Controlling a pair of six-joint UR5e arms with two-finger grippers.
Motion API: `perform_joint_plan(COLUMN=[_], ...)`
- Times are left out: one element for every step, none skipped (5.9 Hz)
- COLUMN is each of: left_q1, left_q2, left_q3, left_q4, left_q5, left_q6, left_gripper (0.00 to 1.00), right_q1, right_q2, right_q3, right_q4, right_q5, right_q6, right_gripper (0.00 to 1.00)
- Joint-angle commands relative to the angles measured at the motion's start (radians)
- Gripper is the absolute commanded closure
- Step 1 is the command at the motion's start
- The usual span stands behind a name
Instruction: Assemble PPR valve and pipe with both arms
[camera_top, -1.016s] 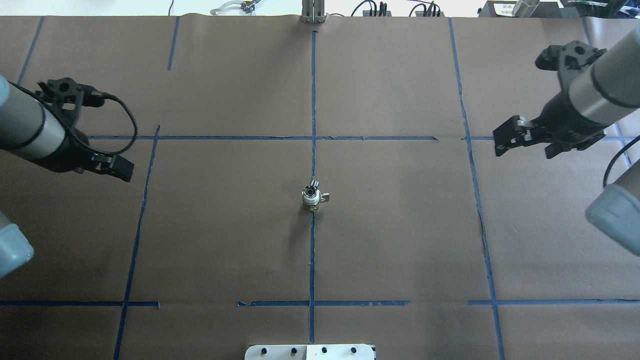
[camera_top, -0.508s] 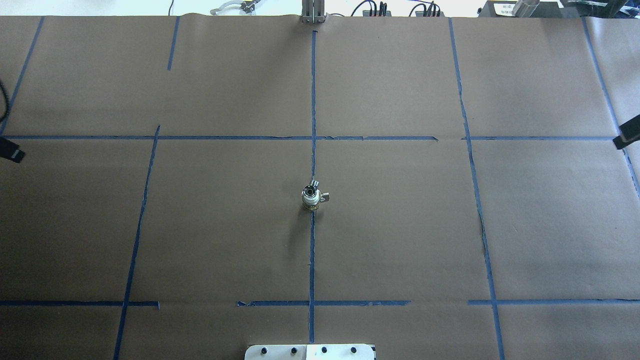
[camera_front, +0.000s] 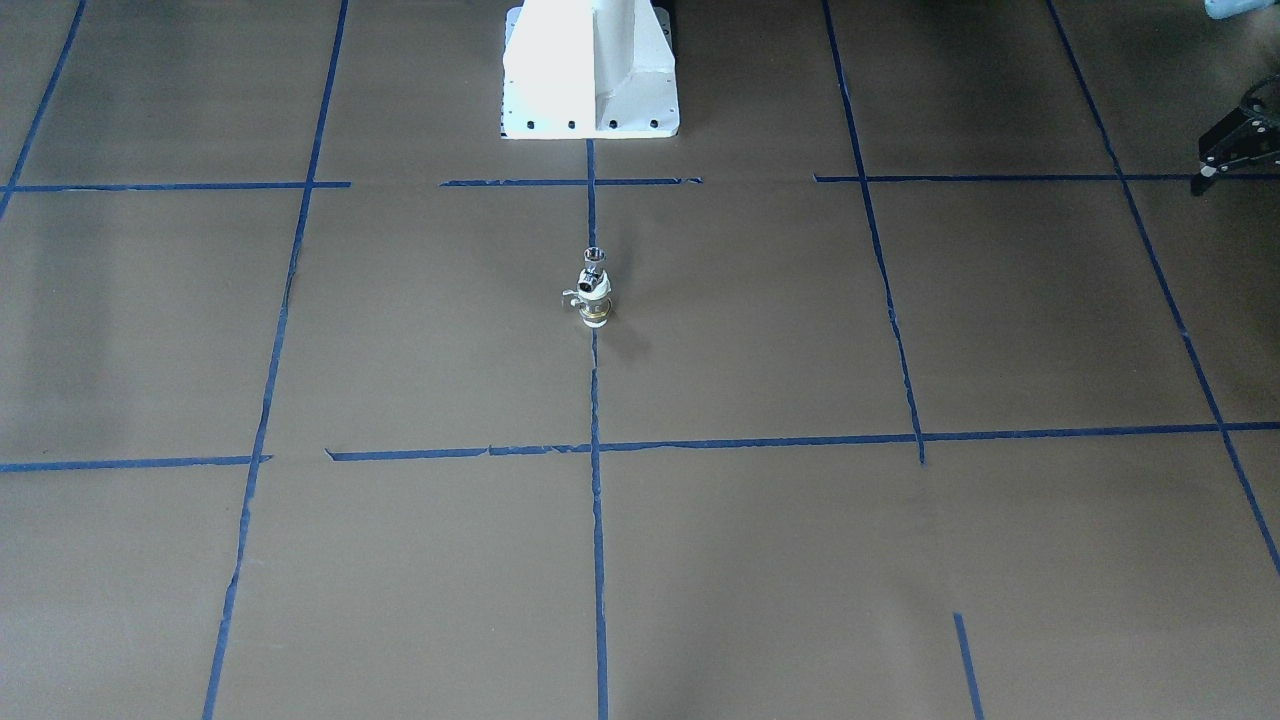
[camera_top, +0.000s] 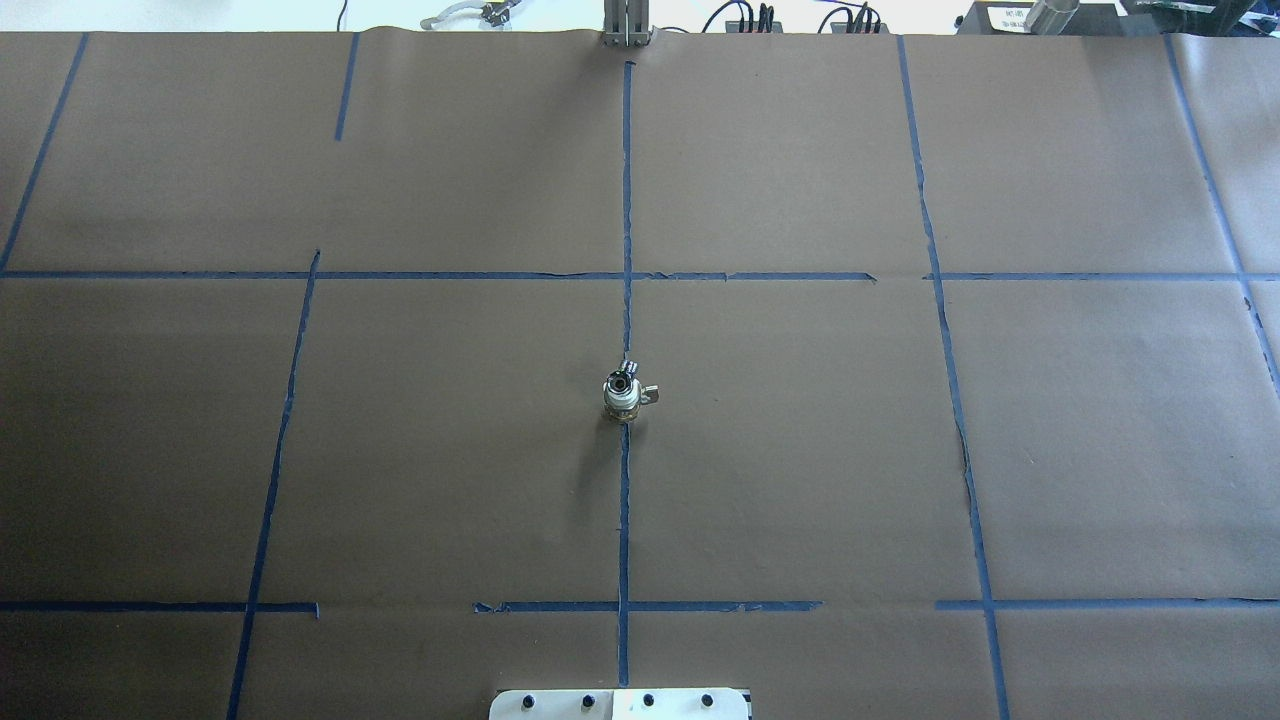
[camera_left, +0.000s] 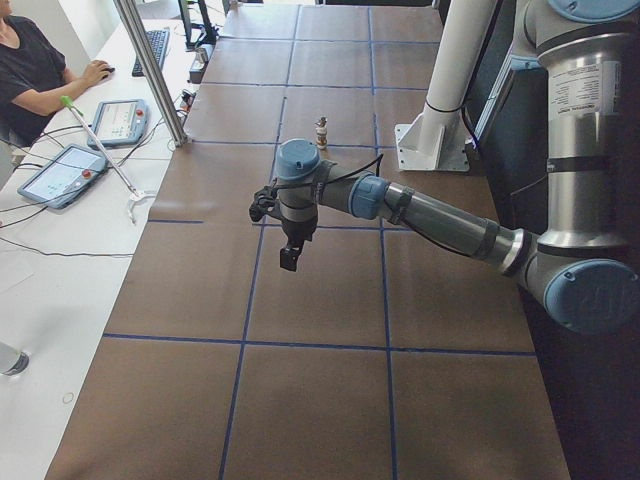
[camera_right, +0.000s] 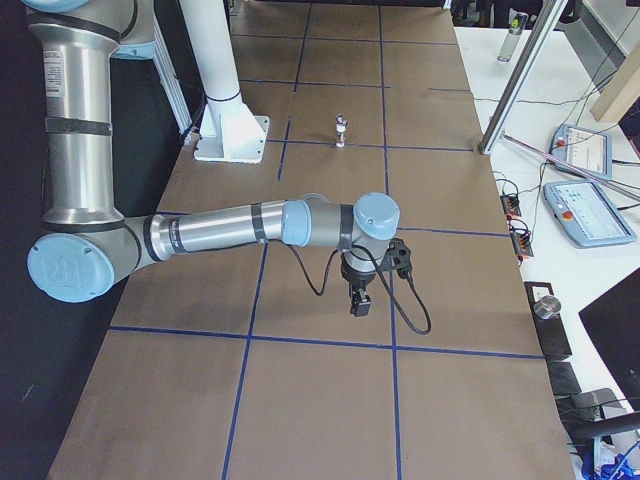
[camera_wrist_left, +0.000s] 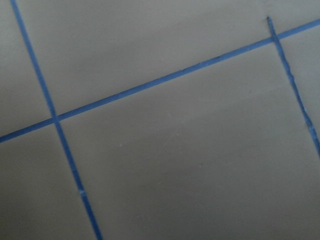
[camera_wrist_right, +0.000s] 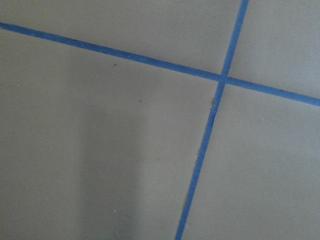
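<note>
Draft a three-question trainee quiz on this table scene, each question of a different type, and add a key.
1. True or false: the pipe sits on top of the PPR valve, and the stack stands upright.
2. Multiple choice: the stack stands on A) the blue tape line down the middle, B) the white base plate, C) bare paper away from any line.
3. Short answer: which is touching the stack, the left gripper or the right gripper?
Key: 1 true; 2 A; 3 neither.
</note>
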Motion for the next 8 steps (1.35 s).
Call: perform_joint_plan(left_q1=[-0.088,-0.091,-0.101,-0.101,-0.098,-0.096,-0.095,-0.099], left_q2=[0.041,0.04,0.034,0.041,0.019,0.002,-0.014,-0.02], left_q3=[0.102,0.124,0.126,0.123,0.126,0.139,0.175,0.195], left_q4=[0.008,0.022,0.084,0.077,0.085,0.089,0.095,0.085], left_q5=[-0.036,-0.102,-0.104,-0.096,-0.078,-0.055,-0.058,-0.07], left_q6=[0.134,0.133,0.133,0.136,0.135,0.126,0.118,0.126], left_gripper=[0.0,0.0,0.0,0.0,0.0,0.0,0.0,0.0], right_q1=[0.08,0.079,0.059,0.019,-0.007,-0.021,-0.022,-0.022], right_q2=[-0.006,-0.003,-0.003,0.004,0.006,0.006,0.006,0.004], right_q3=[-0.082,-0.068,-0.047,-0.039,-0.039,-0.04,-0.043,-0.044], right_q4=[0.108,0.102,0.098,0.079,0.081,0.082,0.085,0.088], right_q5=[0.015,0.015,0.013,0.009,0.001,0.0,0.001,0.003], right_q6=[-0.086,-0.076,-0.073,-0.033,-0.024,-0.023,-0.023,-0.023], right_gripper=[0.0,0.0,0.0,0.0,0.0,0.0,0.0,0.0])
